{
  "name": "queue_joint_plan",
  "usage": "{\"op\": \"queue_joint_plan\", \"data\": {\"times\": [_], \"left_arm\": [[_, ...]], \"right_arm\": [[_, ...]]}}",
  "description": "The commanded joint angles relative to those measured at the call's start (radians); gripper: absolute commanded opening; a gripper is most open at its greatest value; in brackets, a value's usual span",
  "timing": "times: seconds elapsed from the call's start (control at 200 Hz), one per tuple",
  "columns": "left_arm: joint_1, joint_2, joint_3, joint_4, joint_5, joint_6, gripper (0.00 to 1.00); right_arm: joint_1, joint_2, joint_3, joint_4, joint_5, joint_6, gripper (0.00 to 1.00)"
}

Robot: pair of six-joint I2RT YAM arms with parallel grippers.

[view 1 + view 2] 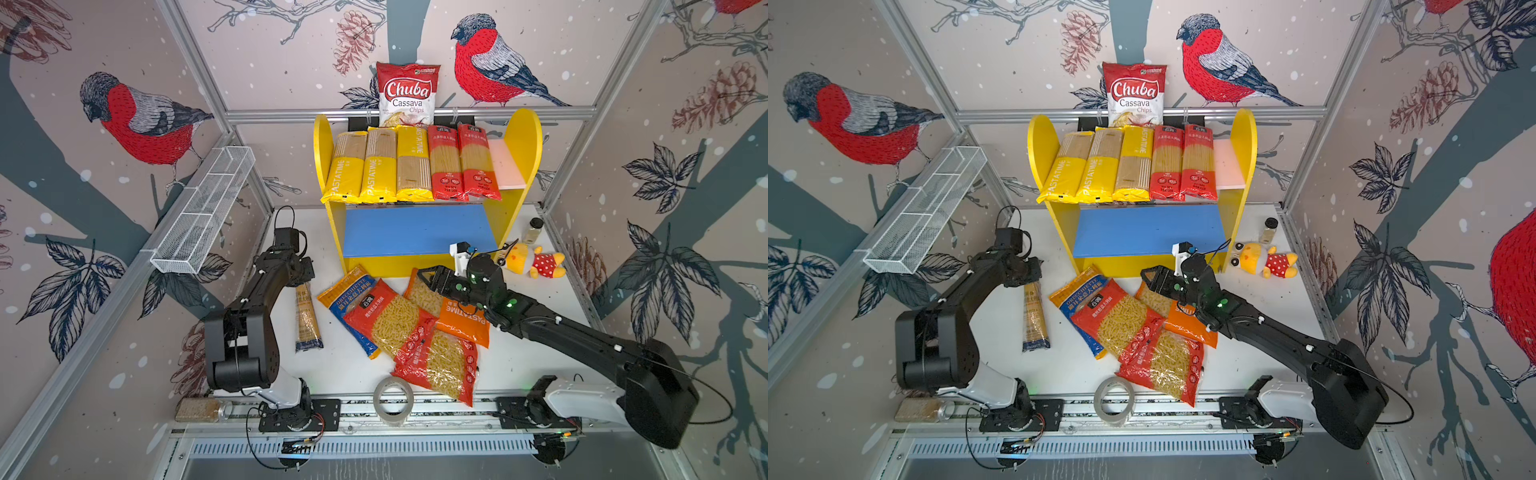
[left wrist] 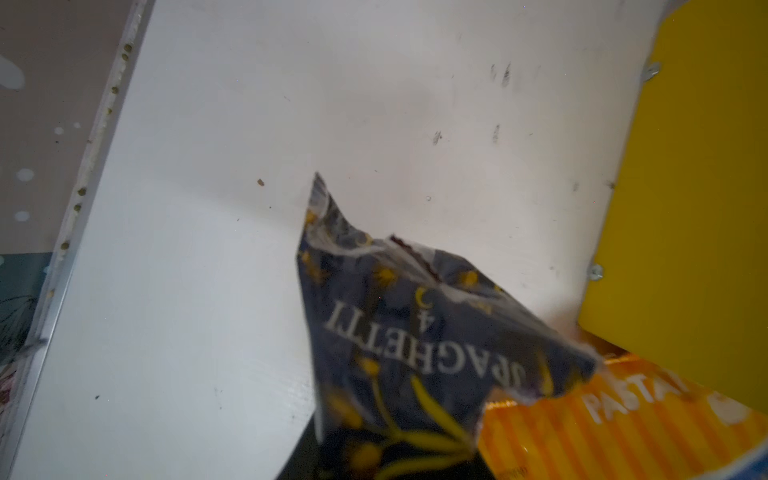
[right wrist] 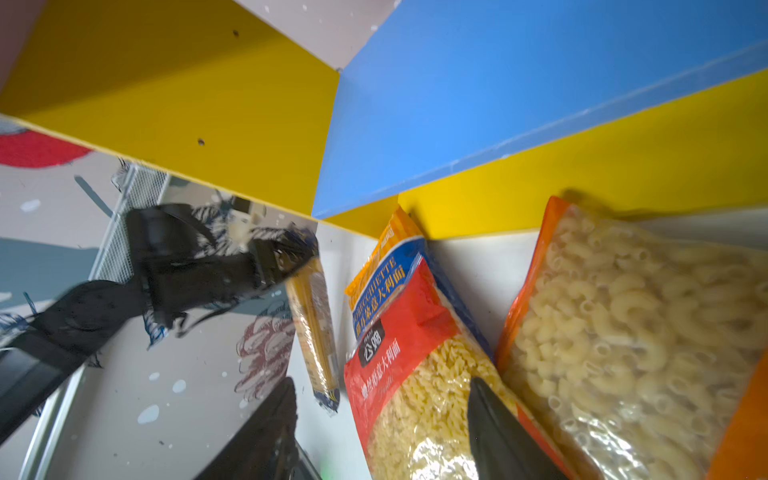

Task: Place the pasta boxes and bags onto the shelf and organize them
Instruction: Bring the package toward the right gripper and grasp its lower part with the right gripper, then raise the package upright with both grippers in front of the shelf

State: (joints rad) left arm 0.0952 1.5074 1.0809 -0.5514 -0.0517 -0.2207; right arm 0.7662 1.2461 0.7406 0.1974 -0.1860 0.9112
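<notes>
My left gripper (image 1: 303,284) is shut on the far end of the navy-gold spaghetti pack (image 1: 308,322), which it is lifting off the table left of the shelf (image 1: 521,137). Its printed end fills the left wrist view (image 2: 415,332). Three yellow PASTATIME packs (image 1: 376,166) and two red spaghetti packs (image 1: 461,164) lie side by side on the pink upper board. In front of the shelf is a pile: a blue-orange bag (image 1: 345,291), two red bags (image 1: 386,320), and an orange bag (image 1: 463,322). My right gripper (image 1: 422,275) hovers open over this pile, nothing between its fingers.
A Chuba chips bag (image 1: 408,93) stands behind the shelf. A wire basket (image 1: 203,212) hangs on the left wall. A plush toy (image 1: 534,261) and a small jar (image 1: 533,230) sit right of the shelf. A tape roll (image 1: 392,400) lies at the front edge.
</notes>
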Motion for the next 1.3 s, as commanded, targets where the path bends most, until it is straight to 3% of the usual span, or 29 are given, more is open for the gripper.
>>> {"op": "queue_joint_plan", "data": {"times": [0.0, 0.29, 0.535, 0.705, 0.966, 1.296], "left_arm": [[-0.002, -0.093, 0.002, -0.015, 0.04, -0.022, 0.2], [-0.049, -0.336, -0.03, -0.071, 0.093, -0.074, 0.16], [-0.124, -0.509, -0.022, -0.057, 0.162, -0.198, 0.15], [-0.289, -0.536, 0.031, -0.052, 0.092, -0.288, 0.15], [-0.451, -0.568, -0.003, 0.013, 0.029, -0.397, 0.16], [-0.534, -0.538, 0.046, 0.033, 0.02, -0.425, 0.16]], "right_arm": [[0.034, 0.003, 0.004, 0.024, 0.012, -0.061, 0.66], [0.195, 0.015, -0.038, 0.129, 0.097, -0.22, 0.66], [0.345, 0.105, 0.054, 0.159, 0.119, -0.345, 0.68], [0.417, 0.204, 0.159, 0.162, 0.109, -0.39, 0.71], [0.469, 0.271, 0.222, 0.167, 0.113, -0.42, 0.76], [0.472, 0.322, 0.258, 0.11, 0.176, -0.416, 0.79]]}}
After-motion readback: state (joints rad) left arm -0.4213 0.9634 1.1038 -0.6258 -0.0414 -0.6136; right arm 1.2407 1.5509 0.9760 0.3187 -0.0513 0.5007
